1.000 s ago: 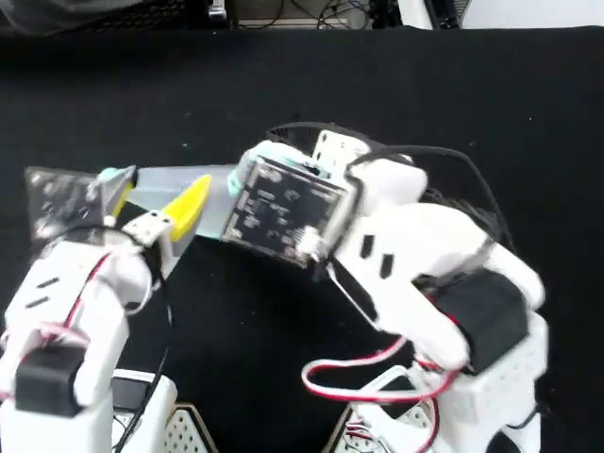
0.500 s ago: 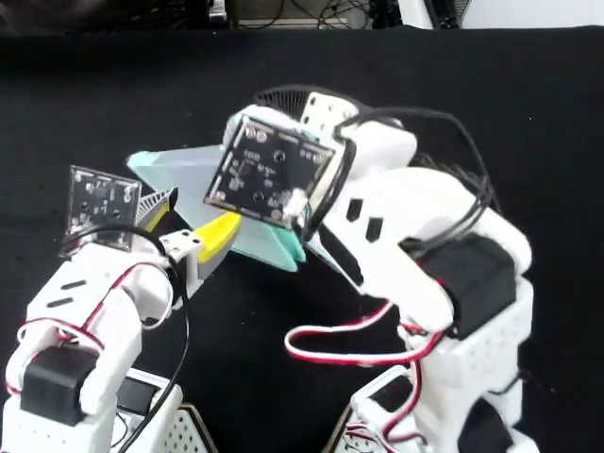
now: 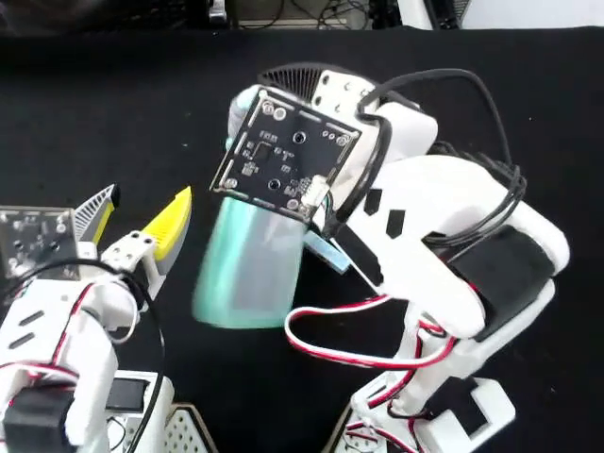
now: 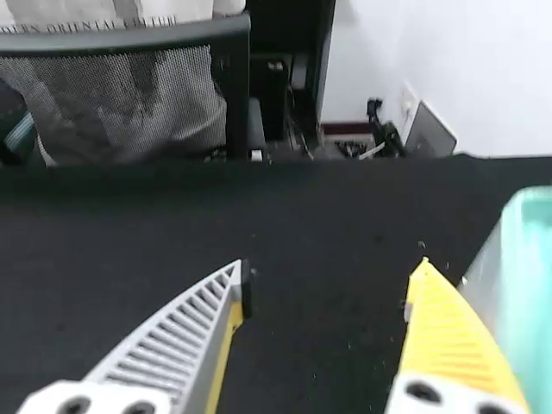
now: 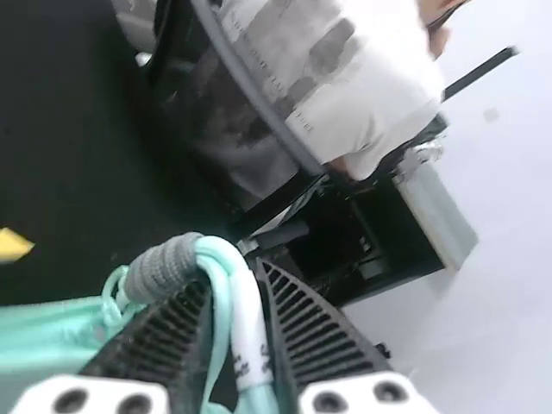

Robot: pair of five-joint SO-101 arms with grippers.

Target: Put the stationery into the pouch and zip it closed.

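A translucent teal pouch hangs in the air over the black table, below the right arm's wrist board. In the right wrist view my right gripper is shut on the pouch's teal cord loop, with the pouch body below it. My left gripper stands open to the left of the pouch, apart from it. Its yellow finger and grey finger have only table between them, and the pouch's edge lies just beyond the yellow one.
The black table stretches to the back and to both sides. Behind its far edge stand a mesh chair and a white wall. A red and white cable loops off the right arm.
The right arm has lifted the pouch a little higher, and it now hangs downward instead of stretching sideways in the air. The left gripper has pulled back to the left, away from the pouch.
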